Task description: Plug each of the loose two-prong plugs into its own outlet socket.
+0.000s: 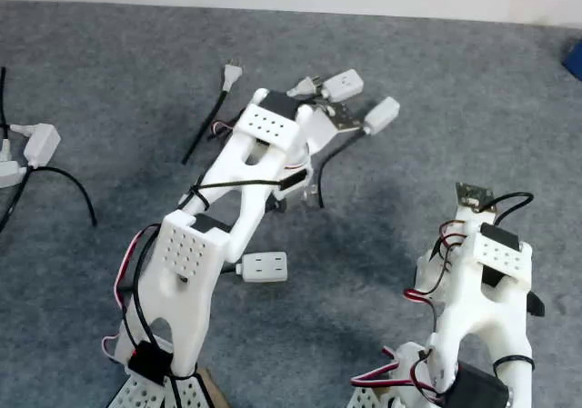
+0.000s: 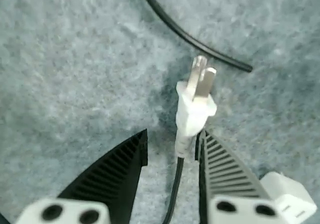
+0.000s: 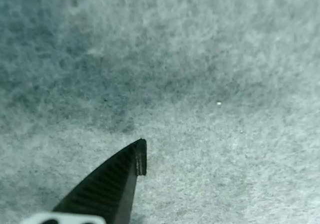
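One plug (image 2: 195, 109) lies within the left claw (image 2: 173, 132).

A white two-prong plug (image 2: 196, 104) on a black cord sits between the left arm's spread fingers (image 2: 117, 176). It lies close against one finger and apart from the other, with its metal prongs pointing out past the fingertips. A white outlet socket (image 2: 283, 196) lies just outside that nearer finger. A bare black cord end lies farther off, beyond the fingertips.
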Tool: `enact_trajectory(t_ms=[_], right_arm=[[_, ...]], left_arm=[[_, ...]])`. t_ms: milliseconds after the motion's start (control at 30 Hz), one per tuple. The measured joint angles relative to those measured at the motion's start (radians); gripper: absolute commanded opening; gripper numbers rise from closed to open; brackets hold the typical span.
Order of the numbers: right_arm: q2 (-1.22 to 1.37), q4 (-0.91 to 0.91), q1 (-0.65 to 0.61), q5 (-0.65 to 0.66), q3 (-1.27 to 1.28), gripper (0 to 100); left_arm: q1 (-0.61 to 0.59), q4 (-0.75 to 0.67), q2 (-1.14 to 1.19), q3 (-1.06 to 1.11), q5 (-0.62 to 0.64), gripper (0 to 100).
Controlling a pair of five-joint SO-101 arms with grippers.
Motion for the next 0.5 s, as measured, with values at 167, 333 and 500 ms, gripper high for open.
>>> enact_trajectory(t_ms=[167,333,500], right_arm=[[0.0,0.0,0.0,0.0,0.0,66.3],[0.0,0.0,0.0,0.0,0.0,66.3],[0.0,0.0,0.0,0.0,0.0,66.3]], left_arm=[[0.011,-0.04,0.008,0.005,0.0,5],[0.029,-0.048,0.035,0.005,-0.012,1],[0.063,-0.044,0.037,-0.012,-0.051,1]])
